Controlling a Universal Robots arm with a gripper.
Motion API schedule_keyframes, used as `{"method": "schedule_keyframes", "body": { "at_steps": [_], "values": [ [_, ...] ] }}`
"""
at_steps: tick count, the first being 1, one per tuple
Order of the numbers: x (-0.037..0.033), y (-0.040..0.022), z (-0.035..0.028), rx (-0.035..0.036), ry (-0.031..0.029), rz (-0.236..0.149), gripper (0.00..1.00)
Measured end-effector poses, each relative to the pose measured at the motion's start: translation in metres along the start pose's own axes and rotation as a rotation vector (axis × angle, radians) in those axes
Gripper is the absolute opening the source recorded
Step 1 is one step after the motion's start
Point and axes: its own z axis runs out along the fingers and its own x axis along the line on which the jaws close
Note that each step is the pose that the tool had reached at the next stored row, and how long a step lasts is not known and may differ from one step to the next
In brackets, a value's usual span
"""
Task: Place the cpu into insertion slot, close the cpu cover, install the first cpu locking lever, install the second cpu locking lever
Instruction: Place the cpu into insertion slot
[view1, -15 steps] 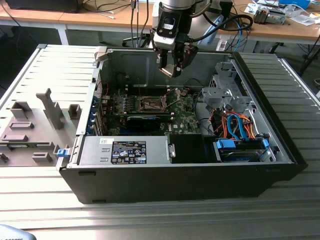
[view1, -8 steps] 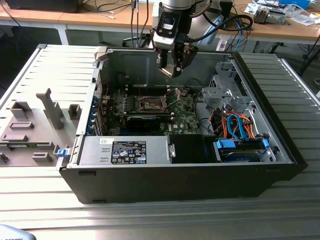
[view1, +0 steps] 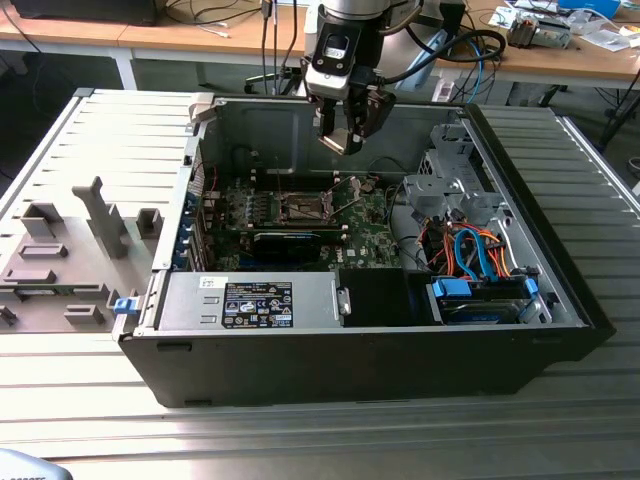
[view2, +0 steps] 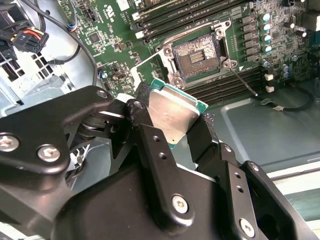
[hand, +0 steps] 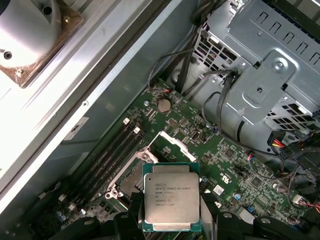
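Risk noted: the cpu (view2: 172, 112) could be set down skewed or off-centre on the slot (view2: 197, 55). This was judged likely to damage the slot's contacts or leave the chip riding on the metal rim. The cause would be a poor line-up, since the chip looked turned relative to the slot in the second wrist view. A slip in the grasp was also judged possible, as the chip was pinched only at its edges. The thin lever (view2: 241, 79) jutting beside the slot could be struck on descent. The gripper (view1: 345, 135) was seen closed narrowly on two opposite edges of the cpu, metal top toward the wrist cameras. The chip was held in the air, apart from the slot, over the board (view1: 365, 235) in the far middle of the case (view1: 330, 365). The slot lay uncovered, slightly to the exterior view's left of the gripper.
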Motion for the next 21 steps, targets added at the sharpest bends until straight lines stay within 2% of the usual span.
{"method": "schedule_keyframes", "body": {
  "at_steps": [21],
  "values": [
    [0.0000,0.0000,0.0003,-0.0004,-0.0014,0.027,0.54]
  ]
}}
